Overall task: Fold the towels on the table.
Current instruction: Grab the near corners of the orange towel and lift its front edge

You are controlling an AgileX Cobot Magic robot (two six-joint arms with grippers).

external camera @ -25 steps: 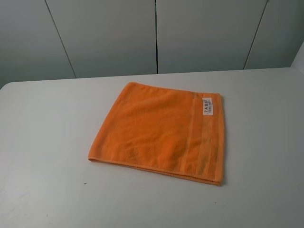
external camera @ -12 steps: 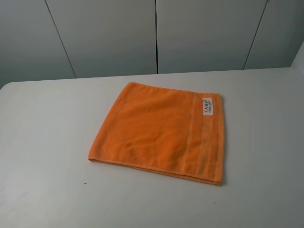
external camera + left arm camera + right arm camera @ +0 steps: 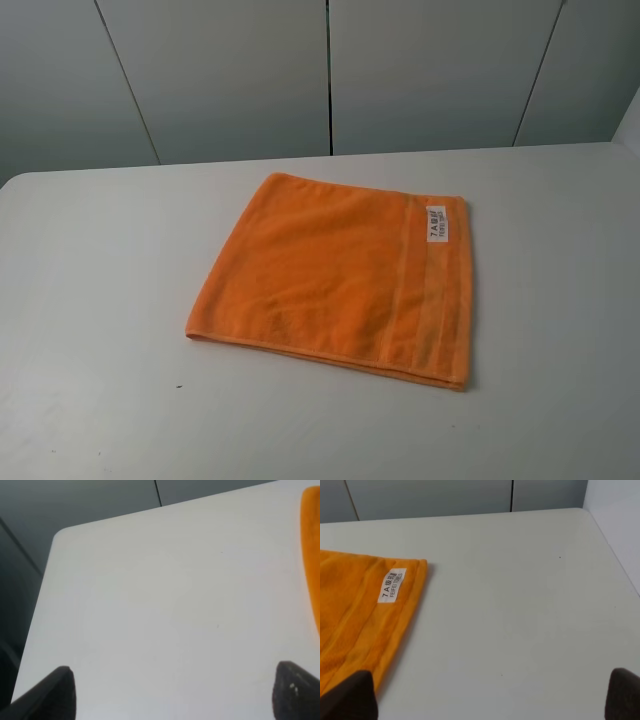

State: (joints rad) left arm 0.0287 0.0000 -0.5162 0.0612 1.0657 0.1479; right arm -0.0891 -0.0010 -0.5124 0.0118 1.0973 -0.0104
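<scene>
A bright orange towel (image 3: pixel 340 280) lies flat on the white table (image 3: pixel 100 300), folded into a rough rectangle. Its white label (image 3: pixel 436 222) and woven stripe bands sit near its right edge. Neither gripper appears in the exterior high view. In the left wrist view my left gripper (image 3: pixel 172 695) is open over bare table (image 3: pixel 150 605), and only a strip of the towel (image 3: pixel 312 555) shows at the picture's edge. My right gripper (image 3: pixel 490 695) is open too. In the right wrist view one dark fingertip (image 3: pixel 347 697) overlaps the towel's (image 3: pixel 360 610) near corner, away from the label (image 3: pixel 393 585).
A grey panelled wall (image 3: pixel 330 70) stands behind the table. The left wrist view shows a rounded table corner (image 3: pixel 60 530) with a dark drop beyond it. The right wrist view shows the table's right edge (image 3: pixel 615 555). A small dark speck (image 3: pixel 179 387) marks the tabletop.
</scene>
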